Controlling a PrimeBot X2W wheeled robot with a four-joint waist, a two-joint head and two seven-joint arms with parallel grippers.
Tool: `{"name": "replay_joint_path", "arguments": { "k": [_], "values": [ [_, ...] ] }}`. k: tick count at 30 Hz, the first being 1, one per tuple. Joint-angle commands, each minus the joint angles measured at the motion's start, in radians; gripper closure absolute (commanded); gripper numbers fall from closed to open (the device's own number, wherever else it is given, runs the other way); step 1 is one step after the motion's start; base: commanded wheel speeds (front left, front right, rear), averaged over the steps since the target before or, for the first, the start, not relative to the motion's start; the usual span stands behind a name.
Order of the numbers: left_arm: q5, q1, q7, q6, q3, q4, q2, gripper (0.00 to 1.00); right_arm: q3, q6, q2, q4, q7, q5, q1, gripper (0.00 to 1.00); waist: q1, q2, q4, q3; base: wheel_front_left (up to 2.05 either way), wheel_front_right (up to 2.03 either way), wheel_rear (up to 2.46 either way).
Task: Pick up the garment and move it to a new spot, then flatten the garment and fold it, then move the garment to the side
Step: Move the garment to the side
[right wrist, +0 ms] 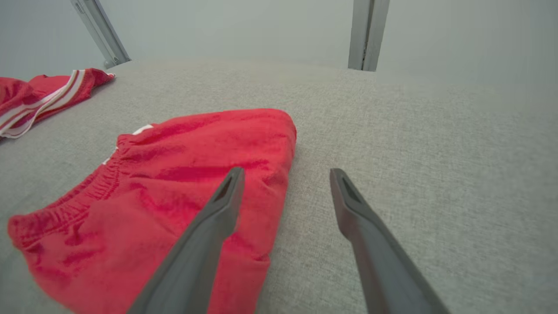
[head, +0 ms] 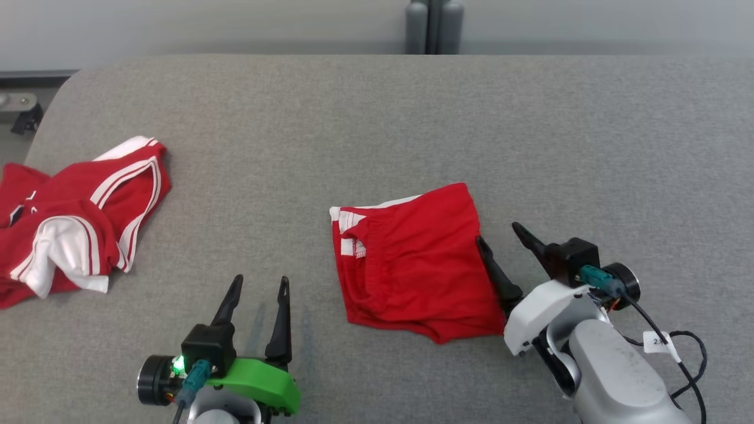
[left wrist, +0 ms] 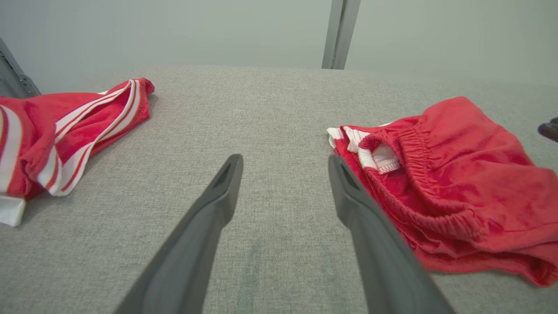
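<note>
The red shorts [head: 412, 259] lay in the middle of the grey table [head: 412, 118], the right gripper [head: 498, 232] spread wide at their right edge. The left gripper [head: 261, 280] stood open and empty, near their left side.

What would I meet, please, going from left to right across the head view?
Crumpled red-and-white garment → left gripper → red shorts → right gripper, at the shorts' right edge.
</note>
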Motion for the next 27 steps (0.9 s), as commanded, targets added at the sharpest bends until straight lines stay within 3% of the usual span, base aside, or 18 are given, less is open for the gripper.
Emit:
{"name": "replay_joint_path", "arguments": {
  "k": [1, 4, 6, 8, 15, 27],
  "values": [
    [-0.011, -0.018, 0.0, -0.003, -0.007, 0.004, 0.005, 0.0, 0.008, -0.001, -0.006, 0.05, -0.002, 0.021, -0.022, 0.0, 0.0, 0.0, 0.05, 0.041, 0.0, 0.0, 0.0],
    [-0.022, -0.033, 0.0, 0.0, -0.023, 0.011, 0.005, 0.0, 0.038, -0.001, -0.005, 0.169, -0.002, 0.053, -0.079, 0.0, 0.0, 0.0, 0.08, 0.05, 0.0, 0.0, 0.0],
    [-0.024, -0.036, 0.0, 0.003, -0.029, 0.013, 0.004, 0.0, 0.037, -0.001, -0.005, 0.215, -0.002, 0.068, -0.091, 0.61, 0.0, 0.0, 0.088, 0.048, 0.0, 0.0, 0.0],
    [-0.021, -0.031, 0.0, 0.005, -0.032, 0.011, 0.004, 0.0, 0.027, -0.001, -0.006, 0.231, -0.002, 0.072, -0.098, 1.0, 0.0, 0.0, 0.084, 0.044, 0.0, 0.0, 0.0],
    [0.001, -0.015, 0.0, -0.009, -0.017, -0.006, 0.004, 0.0, -0.041, -0.002, -0.006, 0.186, -0.001, 0.041, -0.067, 1.0, 0.0, 0.0, -0.025, 0.018, 0.0, 0.0, 0.0],
    [0.012, -0.054, 0.0, -0.051, -0.091, -0.036, 0.005, 0.0, -0.036, -0.002, -0.005, 0.126, -0.001, 0.049, -0.031, 1.0, 0.0, 0.0, -0.406, 0.012, 0.0, 0.0, 0.0]
  ]
}}
